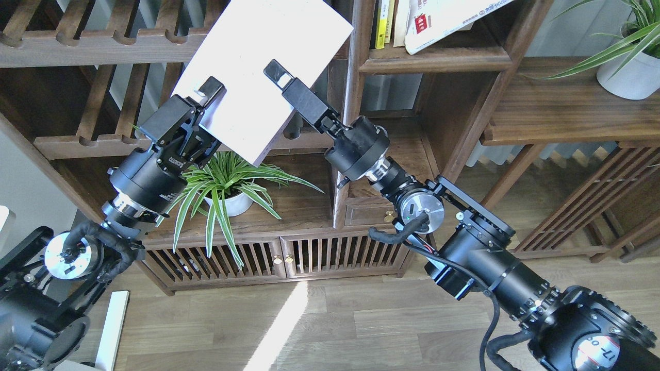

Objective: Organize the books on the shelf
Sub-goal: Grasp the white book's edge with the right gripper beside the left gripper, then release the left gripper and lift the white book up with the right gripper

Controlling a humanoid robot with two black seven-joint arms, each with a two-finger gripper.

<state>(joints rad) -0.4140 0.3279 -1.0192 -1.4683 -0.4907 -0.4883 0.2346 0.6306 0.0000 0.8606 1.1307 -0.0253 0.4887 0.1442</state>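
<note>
I hold a pale lilac-white book (263, 62) tilted in the air in front of the bookcase, its top edge out of view. My left gripper (205, 95) is opening at its lower left corner. My right gripper (278, 74) is shut on its lower right edge, one finger lying on the cover. A large white book with a small red label (448, 23) leans on the flat-board shelf (435, 64) at the upper right, next to thin yellow upright books (382, 26). The red-and-dark book is out of view.
Slatted racks (103, 46) fill the upper left behind the held book. A wooden upright post (356, 103) stands just right of my right gripper. A potted spider plant (227, 188) sits below the book. Another plant (626, 67) stands at far right, and a slatted cabinet (278, 257) is below.
</note>
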